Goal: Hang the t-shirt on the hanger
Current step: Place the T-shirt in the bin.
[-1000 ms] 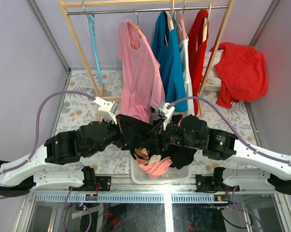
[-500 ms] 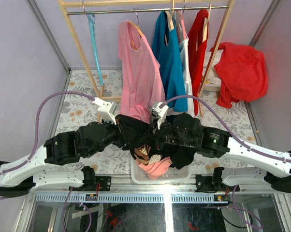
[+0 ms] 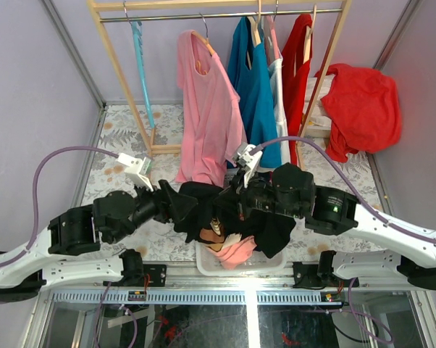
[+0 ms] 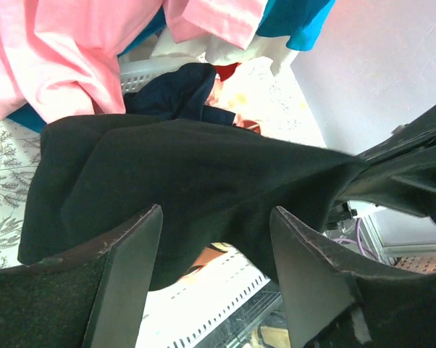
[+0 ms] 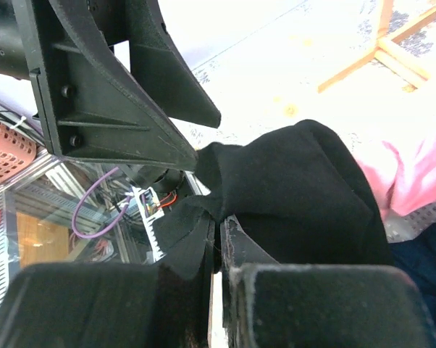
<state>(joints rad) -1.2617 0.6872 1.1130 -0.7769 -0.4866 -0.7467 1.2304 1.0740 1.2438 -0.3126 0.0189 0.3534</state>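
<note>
T-shirt [image 4: 203, 167], limp matte black cloth, sits pinched in the closed right claw [image 5: 218, 233]; left claw [image 4: 216, 214] is opening, the cloth still between its fingers.

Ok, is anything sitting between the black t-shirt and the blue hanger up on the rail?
Nothing solid that shows. The t-shirt is held over the basket; the hanger hangs at the left end of the rail. The pink t-shirt hangs just right of that path, the rack's slanted post just left.
</note>
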